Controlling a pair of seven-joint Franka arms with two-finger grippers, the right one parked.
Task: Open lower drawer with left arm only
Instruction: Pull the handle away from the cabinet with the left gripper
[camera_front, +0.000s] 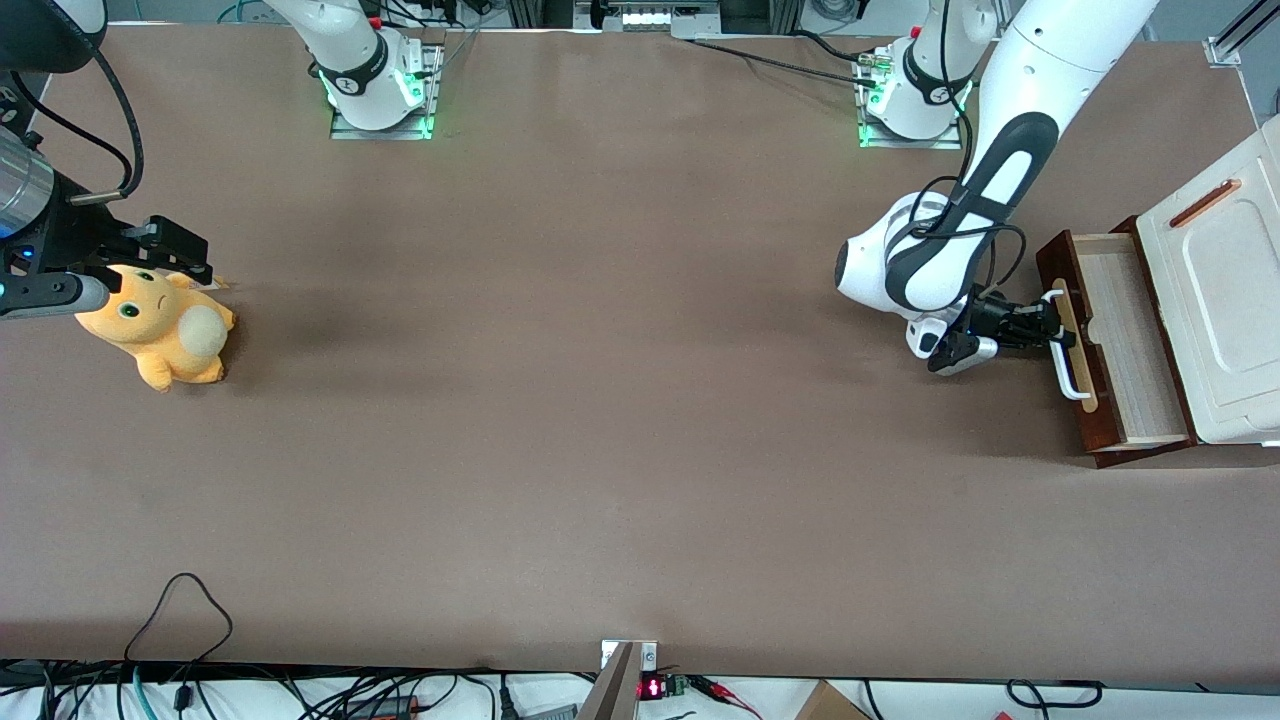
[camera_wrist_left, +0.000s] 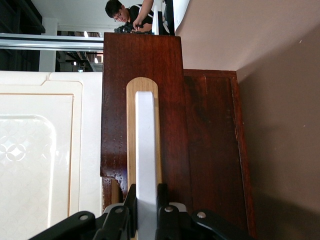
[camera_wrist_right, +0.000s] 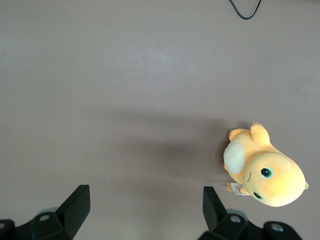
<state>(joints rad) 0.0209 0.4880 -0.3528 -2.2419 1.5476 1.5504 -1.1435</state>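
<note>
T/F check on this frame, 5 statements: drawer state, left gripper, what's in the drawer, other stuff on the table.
1. The lower drawer is pulled partly out of the cabinet. True.
2. The left gripper hovers above the table, touching nothing. False: its fingers are closed on the drawer's white loop handle.
3. The visible part of the drawer's pale wood inside holds no objects. True.
4. A blue plush toy sits inside the drawer. False: the plush toy is yellow-orange and lies on the table toward the parked arm's end.
5. The white moulded top carries a thin orange bar. True.
</note>
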